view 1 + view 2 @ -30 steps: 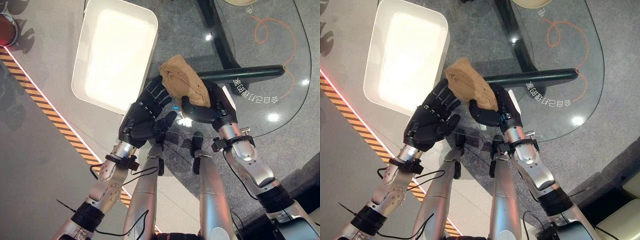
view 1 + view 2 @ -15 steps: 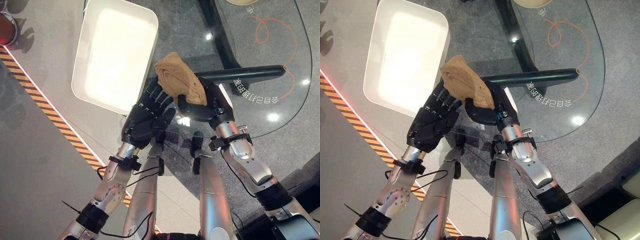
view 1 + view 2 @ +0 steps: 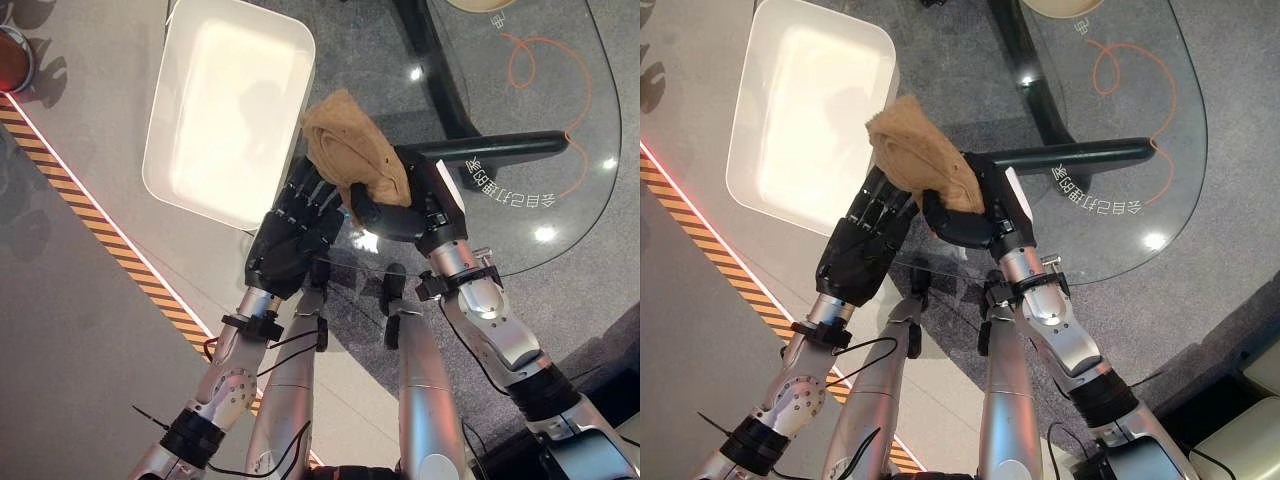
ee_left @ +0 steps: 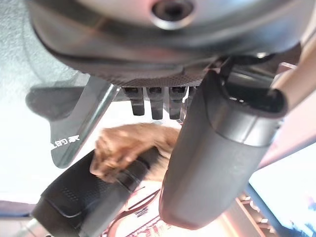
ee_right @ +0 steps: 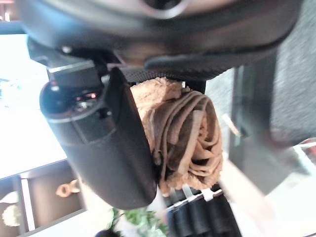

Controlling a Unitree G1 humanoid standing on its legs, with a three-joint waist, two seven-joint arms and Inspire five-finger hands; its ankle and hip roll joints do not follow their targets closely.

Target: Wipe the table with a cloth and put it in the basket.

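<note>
- The cloth (image 3: 347, 150) is tan, soft and bunched into thick folds, held above the edge of the glass table (image 3: 560, 120).
- The right hand (image 3: 405, 205) has its fingers and thumb clenched round it.
- The left hand (image 3: 295, 235) lies just beside the cloth, fingers straight and released.
- The white, rounded, rectangular basket (image 3: 230, 100) stands on the left end of the table.

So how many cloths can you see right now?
1. The tan cloth is bunched in the right robot hand, held above the glass table's edge, beside the white basket. The left robot hand sits alongside it. None seem hidden.
</note>
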